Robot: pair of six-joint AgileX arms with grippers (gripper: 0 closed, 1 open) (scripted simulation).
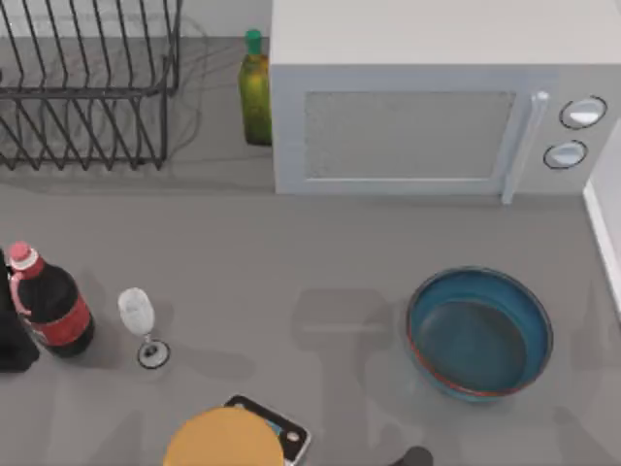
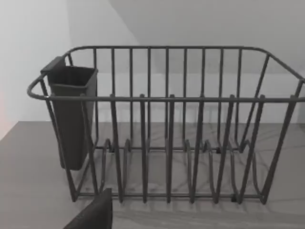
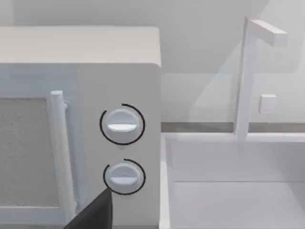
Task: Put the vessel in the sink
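Gripper state cannot be told for either arm: a dark finger tip (image 2: pixel 93 214) is seen at the edge of the left wrist view, facing the dark wire dish rack (image 2: pixel 167 138) with its dark cutlery holder (image 2: pixel 71 114), and a similar dark tip (image 3: pixel 93 214) is seen in the right wrist view, in front of the white microwave (image 3: pixel 76 124) with two round knobs. In the top view the wide, shallow teal-blue bowl (image 1: pixel 479 333) with a thin reddish-brown rim is found upright on the grey counter (image 1: pixel 291 252), toward the right side, in front of the microwave and untouched. The pale white sink (image 1: pixel 604 233) is seen as a straight rim at the right edge, near the bowl but apart from it; its basin and a white faucet (image 3: pixel 248 76) are shown beside the microwave in the right wrist view. A green bottle (image 1: pixel 255 89), a red-labelled dark cola bottle (image 1: pixel 49 303), a small clear wine glass (image 1: pixel 140 325) and a round orange-yellow disc (image 1: pixel 223 439) are also set on the counter.
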